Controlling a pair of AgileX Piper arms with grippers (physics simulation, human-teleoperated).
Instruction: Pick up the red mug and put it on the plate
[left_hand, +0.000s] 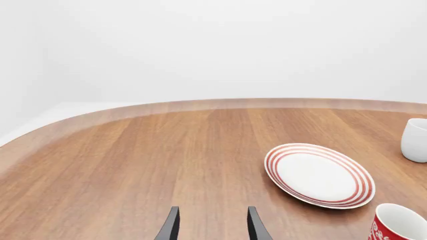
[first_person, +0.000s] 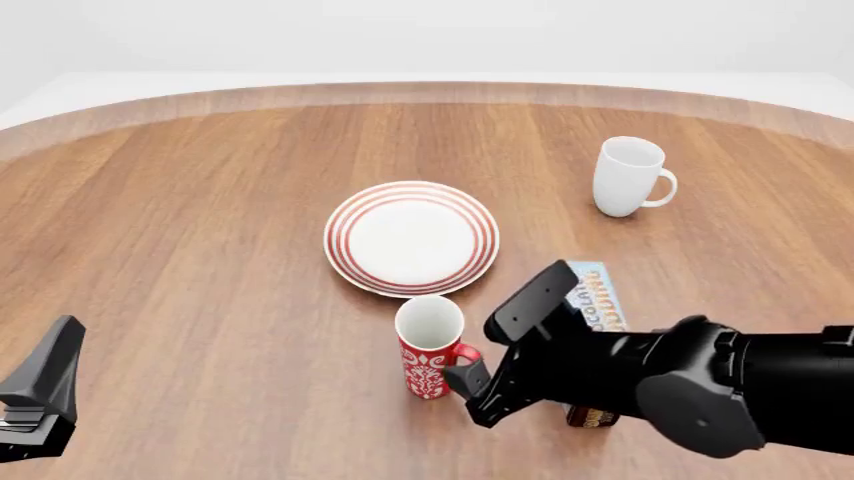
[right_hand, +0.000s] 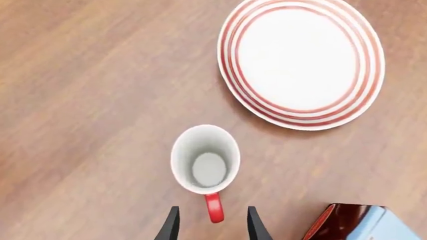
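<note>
The red mug (first_person: 429, 350) stands upright on the table just in front of the plate (first_person: 411, 238); it has a white pattern and a white inside. In the right wrist view the red mug (right_hand: 205, 159) is seen from above, and its red handle (right_hand: 213, 207) points back between the two fingertips. My right gripper (right_hand: 212, 227) is open, its fingers on either side of the handle without touching it. The plate (right_hand: 300, 62) lies just beyond the mug. My left gripper (left_hand: 212, 230) is open over bare wood at the near left, far from the mug (left_hand: 398, 225) and the plate (left_hand: 319, 175).
A plain white mug (first_person: 629, 177) stands at the back right, also seen as the white mug (left_hand: 415, 140). A small box (first_person: 595, 298) lies under my right arm, right of the red mug. The left arm (first_person: 40, 395) sits at the near left corner.
</note>
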